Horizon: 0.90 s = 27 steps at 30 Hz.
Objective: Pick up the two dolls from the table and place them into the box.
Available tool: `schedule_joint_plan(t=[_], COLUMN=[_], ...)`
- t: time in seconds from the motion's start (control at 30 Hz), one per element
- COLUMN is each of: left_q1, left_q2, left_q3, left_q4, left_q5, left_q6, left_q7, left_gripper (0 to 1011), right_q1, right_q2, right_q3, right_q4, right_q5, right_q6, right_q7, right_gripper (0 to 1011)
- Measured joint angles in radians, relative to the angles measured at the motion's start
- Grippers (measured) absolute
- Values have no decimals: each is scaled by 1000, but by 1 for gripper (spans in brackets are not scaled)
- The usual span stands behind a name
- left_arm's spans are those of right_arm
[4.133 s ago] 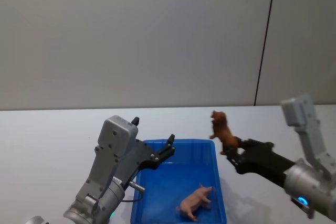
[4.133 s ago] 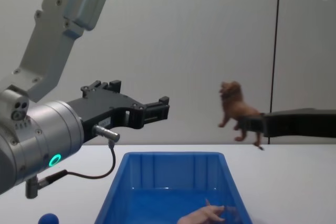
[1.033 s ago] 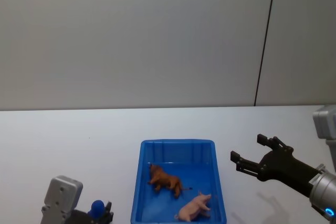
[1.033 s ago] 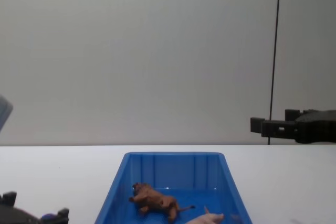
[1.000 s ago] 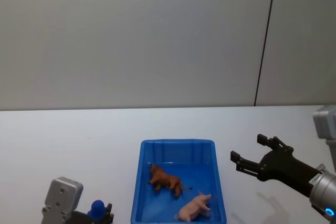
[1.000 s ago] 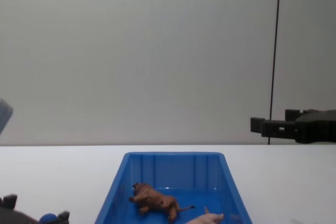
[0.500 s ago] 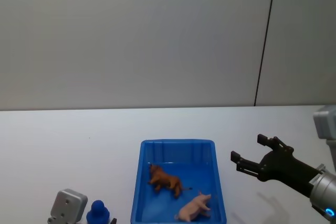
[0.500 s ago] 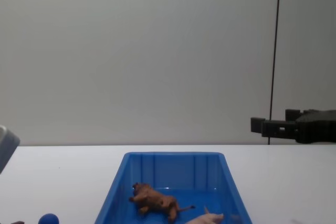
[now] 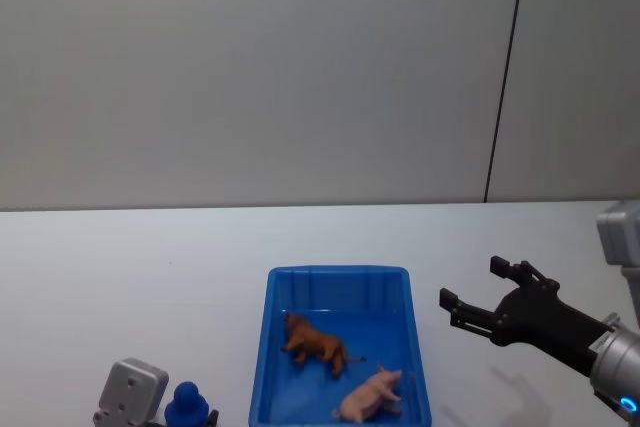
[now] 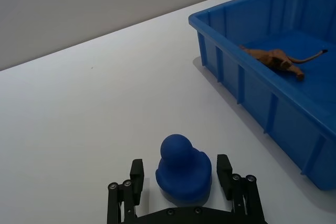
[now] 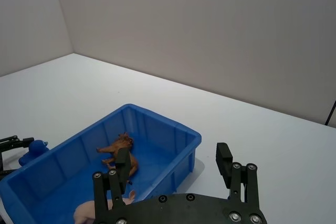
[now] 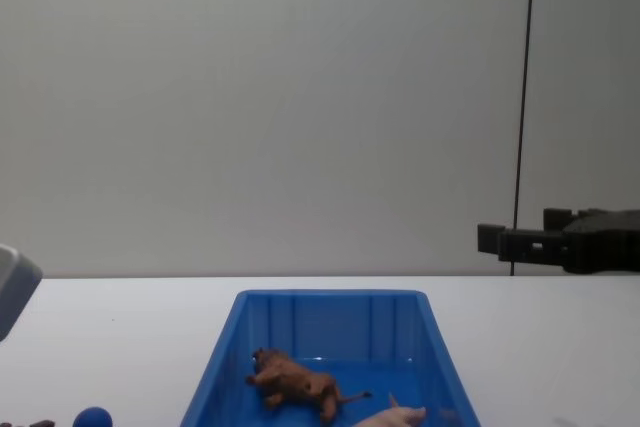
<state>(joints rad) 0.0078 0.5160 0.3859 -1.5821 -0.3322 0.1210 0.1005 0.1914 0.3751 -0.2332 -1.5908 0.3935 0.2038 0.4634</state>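
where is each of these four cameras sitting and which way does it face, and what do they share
Head view: high on the robot, looking forward and down at the table and box; right gripper open at right, left arm's casing at lower left.
Chest view: low, looking across the table at the box wall; right gripper enters from the right.
Left wrist view: low over the table; left gripper open around the blue toy.
Right wrist view: above the box's right side; its open fingers show.
All four share the box and the lion doll.
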Motion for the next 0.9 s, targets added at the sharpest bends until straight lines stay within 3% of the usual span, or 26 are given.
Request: schedule_joint_plan(t=[0.37,0.9], left_q1=[-17,-21], left_q2=[-17,-18], left_q3=[-4,-20], left_q4=[30,-3], left_q5=[19,52], left_q6=[11,-7], left_q7=[-24,-28], left_gripper=[592,465], right_q1=[0,0], right_q2=[0,0], right_q3=[0,0], right_q4=[0,0], right_q5=[0,0], right_q6=[0,0], right_q7=[0,0], right_gripper=[1001,1001])
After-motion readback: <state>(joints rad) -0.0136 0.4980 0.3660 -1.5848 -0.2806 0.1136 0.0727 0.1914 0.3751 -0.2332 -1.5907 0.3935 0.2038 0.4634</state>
